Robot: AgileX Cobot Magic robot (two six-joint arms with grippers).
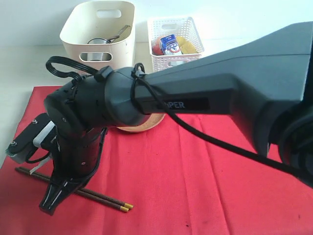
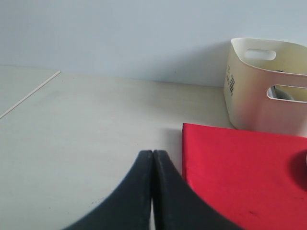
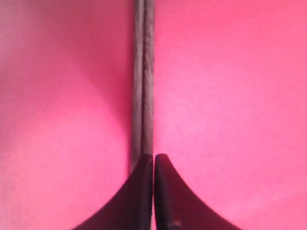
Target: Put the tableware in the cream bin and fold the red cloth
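The red cloth (image 1: pixel 205 186) lay flat on the counter (image 2: pixel 72 134), the cream bin (image 1: pixel 73 39) standing beyond its far edge. The right pincer (image 3: pixel 153 157) pointed down at the cloth's left part, tips pressed together; the left pincer (image 2: pixel 152 153), likewise closed on nothing, hung beside the cloth's edge. The dark chopsticks (image 3: pixel 143 72) lay on the cloth, their long axis running straight out from the right tips, seemingly passing under one tip unpinched, so the right arm was nearer
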